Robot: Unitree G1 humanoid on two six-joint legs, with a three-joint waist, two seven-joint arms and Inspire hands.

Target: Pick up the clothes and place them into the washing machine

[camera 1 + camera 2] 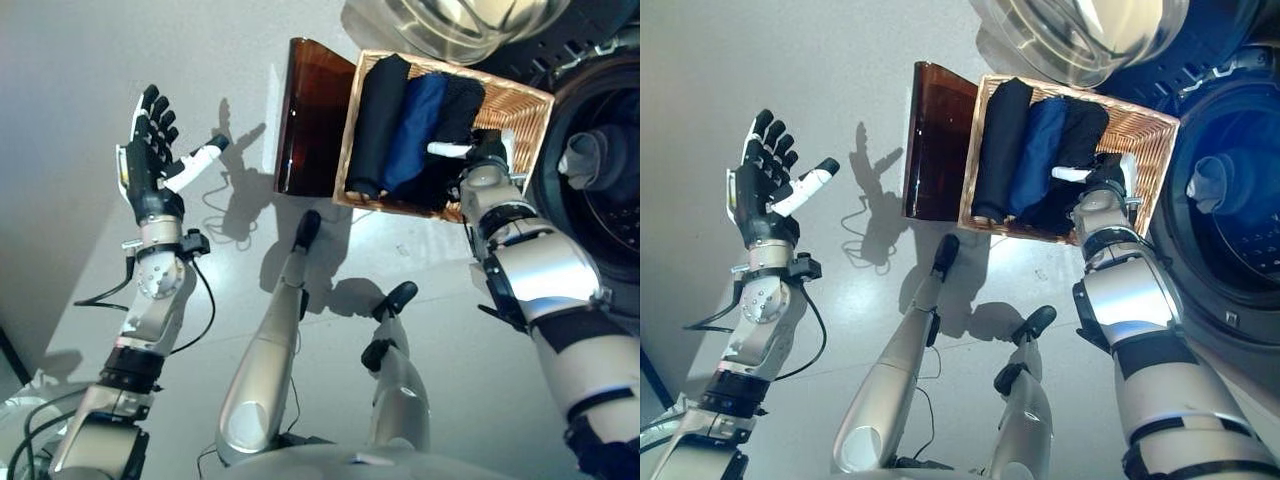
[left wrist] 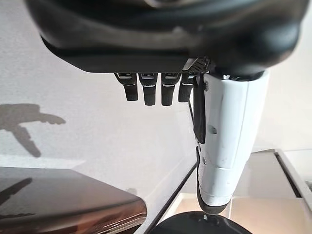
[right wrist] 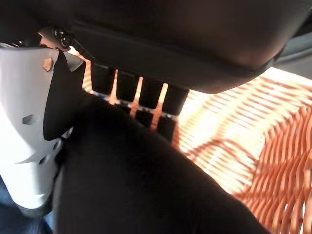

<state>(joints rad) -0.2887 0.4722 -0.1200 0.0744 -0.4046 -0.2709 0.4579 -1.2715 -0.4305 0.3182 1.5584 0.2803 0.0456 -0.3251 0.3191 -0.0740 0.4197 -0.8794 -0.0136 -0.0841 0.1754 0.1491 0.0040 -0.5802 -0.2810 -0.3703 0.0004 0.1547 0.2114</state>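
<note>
basket (image 1: 520, 110): woven wicker | clothes (image 1: 405, 130): matt cloth | lid (image 1: 310, 110): glossy brown

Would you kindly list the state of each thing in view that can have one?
Washing machine door: swung open.
Washing machine drum: already holds a grey garment.
Wicker basket: holds three rolled garments side by side.
Black garment: in the basket, under the right robot hand.
Right robot hand: fingers pressed into the black garment, grip unclear.
Left robot hand: open, raised, empty.
</note>
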